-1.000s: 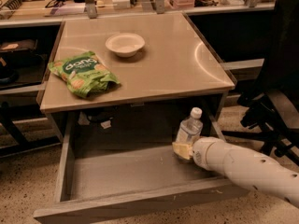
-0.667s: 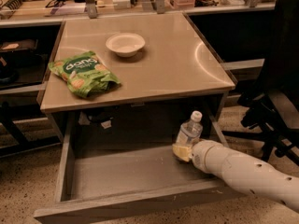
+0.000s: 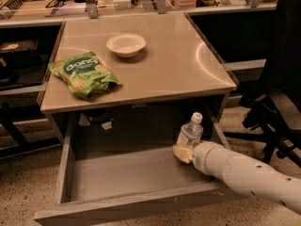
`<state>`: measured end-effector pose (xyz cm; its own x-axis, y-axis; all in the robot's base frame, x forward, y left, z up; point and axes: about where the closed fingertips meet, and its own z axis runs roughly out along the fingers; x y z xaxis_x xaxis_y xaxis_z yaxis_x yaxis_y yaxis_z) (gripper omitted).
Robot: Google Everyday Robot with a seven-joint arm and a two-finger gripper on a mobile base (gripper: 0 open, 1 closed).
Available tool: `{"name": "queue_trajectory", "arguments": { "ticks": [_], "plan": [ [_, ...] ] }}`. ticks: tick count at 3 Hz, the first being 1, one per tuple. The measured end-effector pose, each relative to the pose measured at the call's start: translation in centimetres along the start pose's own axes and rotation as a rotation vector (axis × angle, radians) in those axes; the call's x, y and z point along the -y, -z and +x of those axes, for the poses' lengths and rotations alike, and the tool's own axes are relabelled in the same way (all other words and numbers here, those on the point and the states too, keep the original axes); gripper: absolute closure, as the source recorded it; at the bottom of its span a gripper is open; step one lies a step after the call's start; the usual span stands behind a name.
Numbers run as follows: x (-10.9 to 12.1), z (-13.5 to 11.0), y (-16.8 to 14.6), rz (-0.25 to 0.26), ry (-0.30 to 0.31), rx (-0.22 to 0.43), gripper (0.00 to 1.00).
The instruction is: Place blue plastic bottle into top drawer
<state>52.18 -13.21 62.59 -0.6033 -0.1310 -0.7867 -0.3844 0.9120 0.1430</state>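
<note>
The blue plastic bottle [image 3: 190, 133], clear with a white cap, stands upright inside the open top drawer [image 3: 122, 173], near its right side. My gripper [image 3: 182, 153] reaches in from the lower right on a white arm. Its yellowish fingers [image 3: 180, 152] are closed around the bottle's lower part, at about the level of the drawer floor. The bottle's base is hidden behind the fingers.
On the tabletop [image 3: 174, 65] above the drawer lie a green snack bag [image 3: 83, 73] and a white bowl [image 3: 125, 44]. A black office chair [image 3: 277, 98] stands at the right. Cluttered shelves run along the back.
The bottle and the gripper have sunk slightly lower into the drawer. The grip looks unchanged.
</note>
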Motion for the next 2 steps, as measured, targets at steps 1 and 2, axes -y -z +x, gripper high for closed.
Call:
{"name": "queue_trajectory", "arguments": {
  "ticks": [1,2],
  "plan": [
    [-0.19,0.26,0.12,-0.001,-0.017,-0.015,1.00],
    [-0.19,0.25,0.12,-0.001,-0.017,-0.015,0.84]
  ]
}}
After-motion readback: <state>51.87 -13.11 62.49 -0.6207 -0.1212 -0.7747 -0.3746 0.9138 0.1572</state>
